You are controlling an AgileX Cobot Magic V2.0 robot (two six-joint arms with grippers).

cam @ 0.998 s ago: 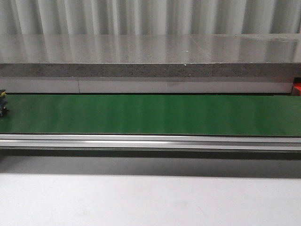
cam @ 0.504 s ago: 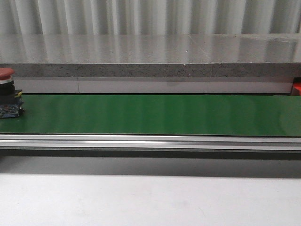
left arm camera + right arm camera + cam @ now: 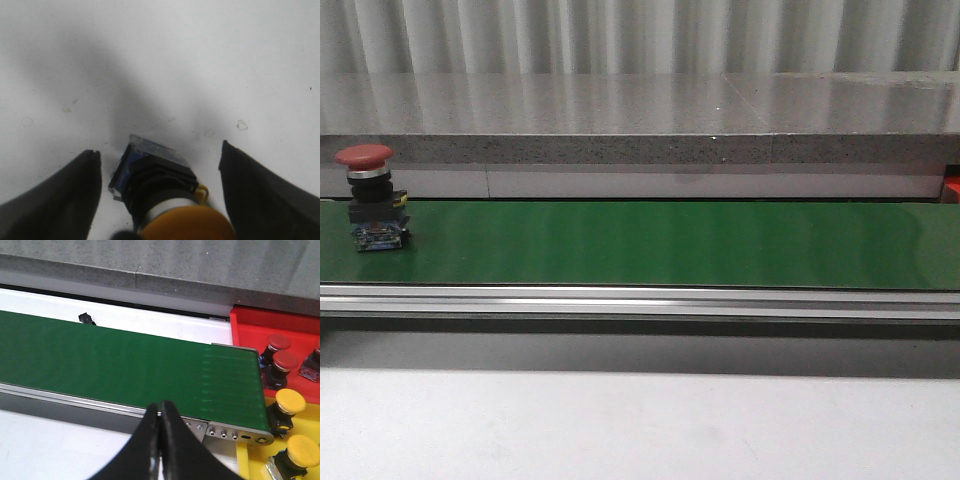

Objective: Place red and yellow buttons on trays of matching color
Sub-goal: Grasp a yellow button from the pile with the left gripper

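Note:
A red button (image 3: 366,196) stands upright on the green conveyor belt (image 3: 670,245) at its far left. Neither gripper shows in the front view. In the left wrist view a yellow button (image 3: 165,195) stands on a white surface between the fingers of my left gripper (image 3: 158,150), which is open with a gap on each side of the button. My right gripper (image 3: 160,407) is shut on nothing and hangs over the belt's near rail. Beyond the belt's end lie a red tray (image 3: 250,325) and a yellow tray (image 3: 244,460).
The red tray holds red buttons (image 3: 286,362) and the yellow tray holds yellow buttons (image 3: 290,402). A grey stone ledge (image 3: 640,110) runs behind the belt. A metal rail (image 3: 640,300) lines the belt's front edge, with white tabletop (image 3: 640,420) in front of it.
The red button has come in from the left edge of the front view and travelled right along the belt.

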